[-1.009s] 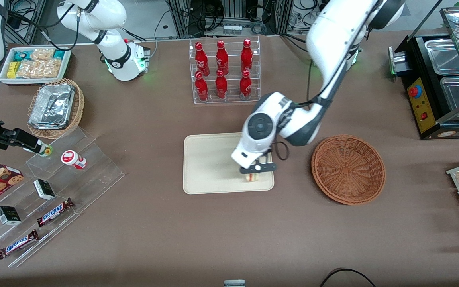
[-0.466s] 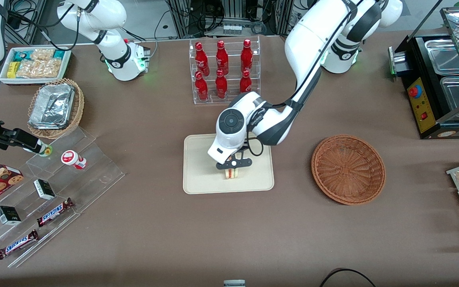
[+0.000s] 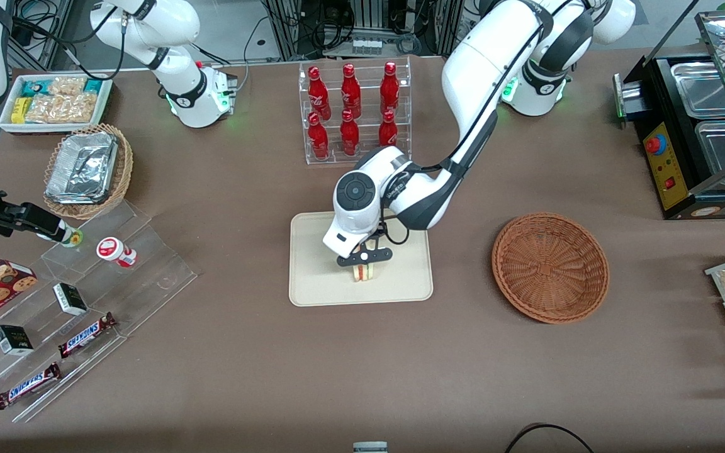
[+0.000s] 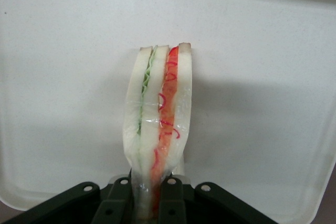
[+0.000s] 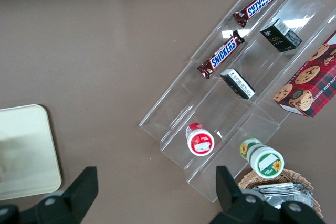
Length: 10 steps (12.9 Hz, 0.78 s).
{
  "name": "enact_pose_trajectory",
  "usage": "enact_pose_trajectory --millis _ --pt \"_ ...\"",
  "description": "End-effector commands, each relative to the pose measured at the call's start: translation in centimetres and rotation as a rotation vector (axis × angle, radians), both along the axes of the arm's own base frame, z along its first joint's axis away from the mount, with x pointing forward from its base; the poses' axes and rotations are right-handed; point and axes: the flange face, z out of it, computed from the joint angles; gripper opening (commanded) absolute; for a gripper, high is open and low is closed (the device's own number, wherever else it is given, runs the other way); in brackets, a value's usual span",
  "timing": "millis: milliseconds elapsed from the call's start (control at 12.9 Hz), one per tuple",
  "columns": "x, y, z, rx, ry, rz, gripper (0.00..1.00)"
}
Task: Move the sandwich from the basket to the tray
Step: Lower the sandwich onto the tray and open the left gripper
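Left wrist view, tool (image 4: pixel 151 195) clamped narrowly on the sandwich (image 4: pixel 157 124) (cut edge showing), over the tray (image 4: pixel 262 77)

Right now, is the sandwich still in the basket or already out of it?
Out. The gripper is shut on the sandwich above the tray; the basket holds nothing.

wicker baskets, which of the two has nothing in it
The reddish-brown basket beside the tray is empty. The lighter tan basket holds foil containers. The gripper holds the sandwich over the tray.
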Motion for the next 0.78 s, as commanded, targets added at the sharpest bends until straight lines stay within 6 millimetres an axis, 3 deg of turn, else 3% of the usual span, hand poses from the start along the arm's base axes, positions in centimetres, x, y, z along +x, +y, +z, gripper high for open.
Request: enact_pose_trajectory --millis 0,78,155,466,698 --pt "0.0 -0.8 -0.1 0.024 -0.015 0.018 0.27" --pt "0.1 -0.7 0.0 0.025 -0.018 0.018 0.93" --pt "0.1 -0.7 0.0 0.025 -0.018 0.018 1.0" --pt "0.2 -0.7 1.5 0.018 -0.028 0.02 1.0" --pt "0.5 -0.7 6.2 0.008 -0.049 0.016 1.0"
